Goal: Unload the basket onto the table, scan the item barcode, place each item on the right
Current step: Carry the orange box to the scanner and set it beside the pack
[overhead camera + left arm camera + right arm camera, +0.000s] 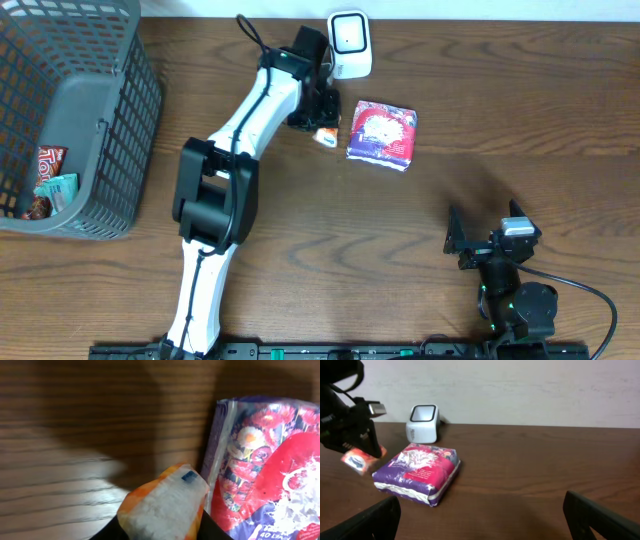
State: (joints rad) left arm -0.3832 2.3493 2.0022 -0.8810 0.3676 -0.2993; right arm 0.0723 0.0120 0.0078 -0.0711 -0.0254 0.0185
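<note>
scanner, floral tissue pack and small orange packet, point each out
scanner (350,44), overhead view, middle of its white body
floral tissue pack (382,133), overhead view, centre of wrapper
small orange packet (165,507), left wrist view, its white middle

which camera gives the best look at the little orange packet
The left wrist view: the packet fills the foreground, its white face and small blue mark clear, beside the flowered pack. Overhead shows the packet only as a speck by that pack; the right wrist view shows it small and blurred, far left.
</note>
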